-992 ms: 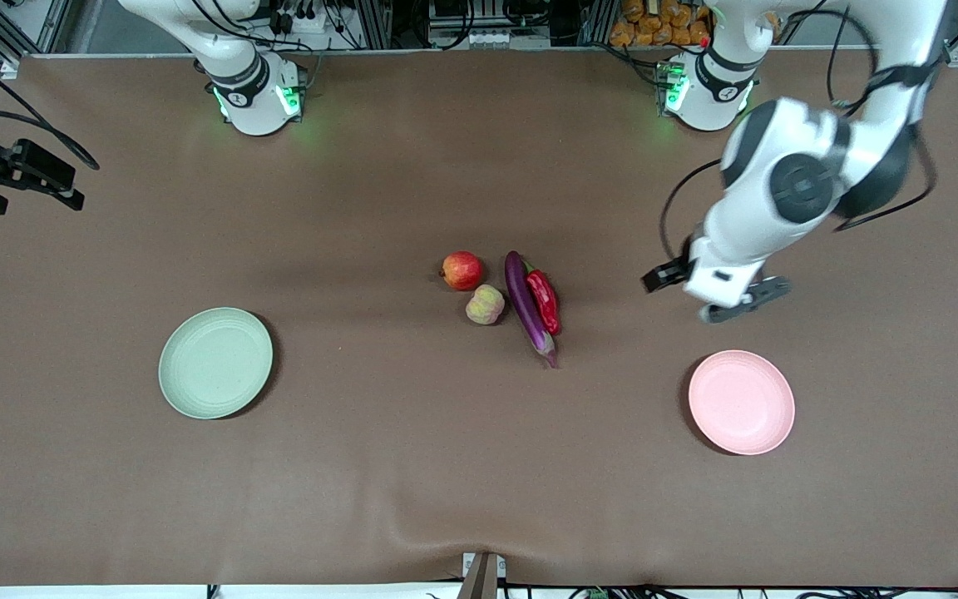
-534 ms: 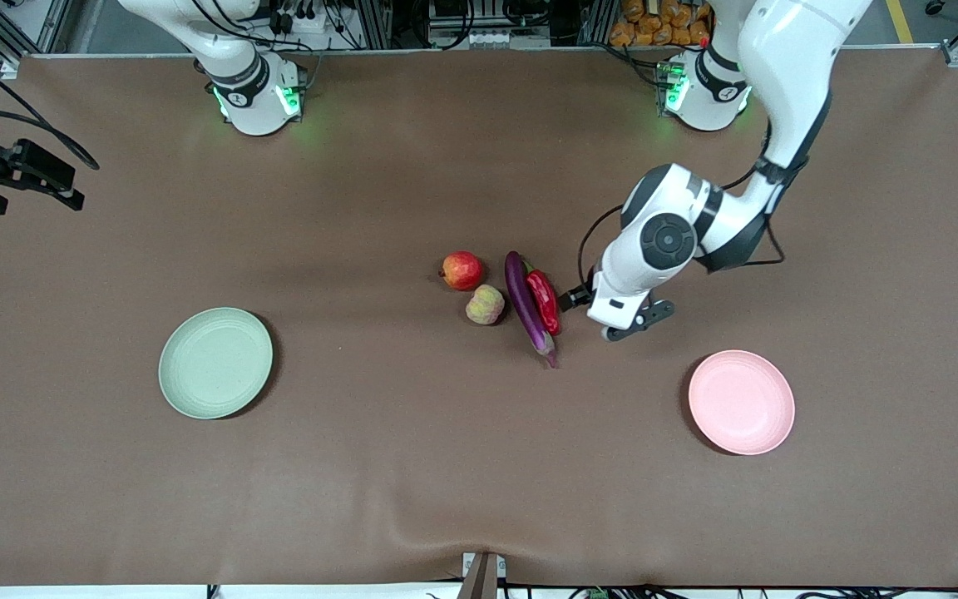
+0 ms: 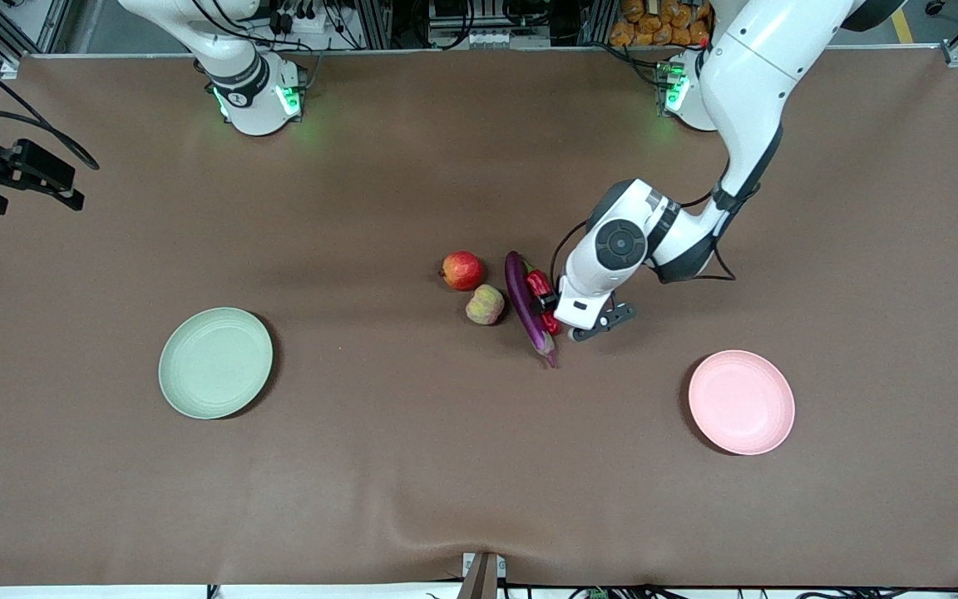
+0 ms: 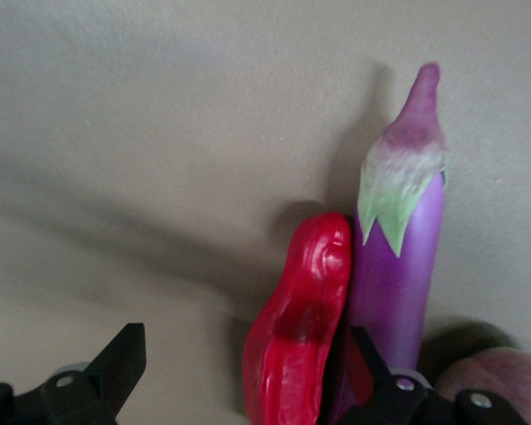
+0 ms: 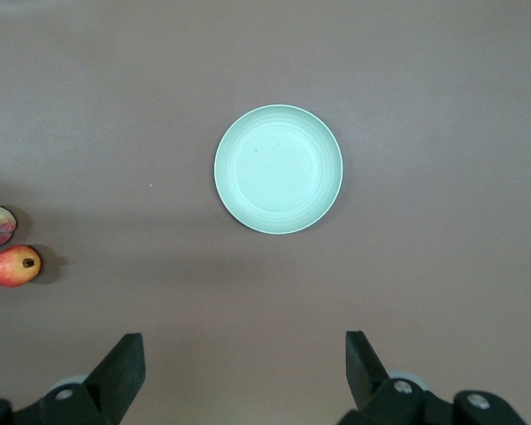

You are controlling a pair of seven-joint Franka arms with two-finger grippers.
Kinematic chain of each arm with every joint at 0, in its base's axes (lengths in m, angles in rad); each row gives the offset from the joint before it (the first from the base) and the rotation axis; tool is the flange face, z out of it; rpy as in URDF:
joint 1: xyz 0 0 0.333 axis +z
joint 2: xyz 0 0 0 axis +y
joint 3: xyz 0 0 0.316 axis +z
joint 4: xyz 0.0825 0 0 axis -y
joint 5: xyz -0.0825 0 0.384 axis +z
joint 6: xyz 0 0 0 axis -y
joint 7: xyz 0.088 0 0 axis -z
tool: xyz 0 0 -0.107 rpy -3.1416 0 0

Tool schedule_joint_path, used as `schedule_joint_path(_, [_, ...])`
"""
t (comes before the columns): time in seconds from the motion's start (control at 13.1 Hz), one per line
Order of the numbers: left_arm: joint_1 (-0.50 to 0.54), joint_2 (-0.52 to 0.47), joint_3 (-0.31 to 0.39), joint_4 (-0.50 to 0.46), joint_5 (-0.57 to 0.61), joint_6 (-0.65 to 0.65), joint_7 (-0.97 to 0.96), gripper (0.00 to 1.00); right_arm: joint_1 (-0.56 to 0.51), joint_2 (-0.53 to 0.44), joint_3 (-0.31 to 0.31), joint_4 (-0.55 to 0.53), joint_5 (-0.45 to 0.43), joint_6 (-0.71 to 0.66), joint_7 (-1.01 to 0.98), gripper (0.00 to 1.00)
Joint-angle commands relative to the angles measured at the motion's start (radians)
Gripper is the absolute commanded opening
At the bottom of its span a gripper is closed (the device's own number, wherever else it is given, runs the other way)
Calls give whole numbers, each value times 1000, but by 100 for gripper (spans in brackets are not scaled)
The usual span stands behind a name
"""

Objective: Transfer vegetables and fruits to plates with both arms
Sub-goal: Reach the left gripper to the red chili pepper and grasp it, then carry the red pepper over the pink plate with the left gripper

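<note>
The purple eggplant (image 3: 520,295) and the red chili pepper (image 3: 539,283) lie side by side at mid-table. The red pomegranate-like fruit (image 3: 462,270) and the lumpy yellow-green fruit (image 3: 486,304) lie beside them, toward the right arm's end. My left gripper (image 3: 558,314) is down at the chili, open. In the left wrist view the chili (image 4: 301,336) lies between the fingers of the left gripper (image 4: 245,350), with one finger between the chili and the eggplant (image 4: 398,266). My right gripper (image 5: 242,354) is open and empty, waiting high above the pale green plate (image 5: 279,168).
The pale green plate (image 3: 215,363) is empty toward the right arm's end and the pale pink plate (image 3: 741,402) is empty toward the left arm's end, both nearer the front camera than the produce. The brown table cover has a wrinkle at its front edge (image 3: 446,532).
My left arm has swung from the pink plate's side of the table toward the middle and come down, so its open gripper now straddles the chili. The right arm and the produce have not moved.
</note>
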Motion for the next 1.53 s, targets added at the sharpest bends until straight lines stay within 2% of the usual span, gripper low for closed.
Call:
schedule_joint_path(0.0, [-9,38,1,17,61,26,-60,100,-9,-6,4,-3,17,4,7,100])
schedule_joint_path(0.08, [-9,44,1,17,71,33,-62,91,-9,-6,4,-3,17,6,7,100])
schedule_joint_path(0.15, [-9,47,1,15,77,35,-62,57,-9,-6,4,-3,17,6,7,100])
schedule_joint_path(0.23, [-12,50,1,15,78,35,-62,18,-8,-6,4,-3,17,4,7,100])
schedule_joint_path(0.31, [-13,49,1,17,78,35,-62,0,-8,-6,4,-3,17,6,7,100])
schedule_joint_path(0.53, [6,-20,-1,2,80,6,-54,0,-8,-6,4,-3,17,4,7,100])
schedule_joint_path(0.69, [39,-114,-1,12,80,-148,-24,0,-8,-6,4,-3,19,6,7,100])
schedule_joint_path(0.99, [180,-264,-7,15,78,-411,213,0,-8,-6,4,-3,19,4,9,100])
schedule_joint_path(1.22, [314,-301,-7,28,80,-455,376,0,-9,-5,4,-3,17,18,9,100])
schedule_joint_path(1.45, [469,-251,1,90,80,-439,572,0,-11,44,4,-2,9,49,4,100])
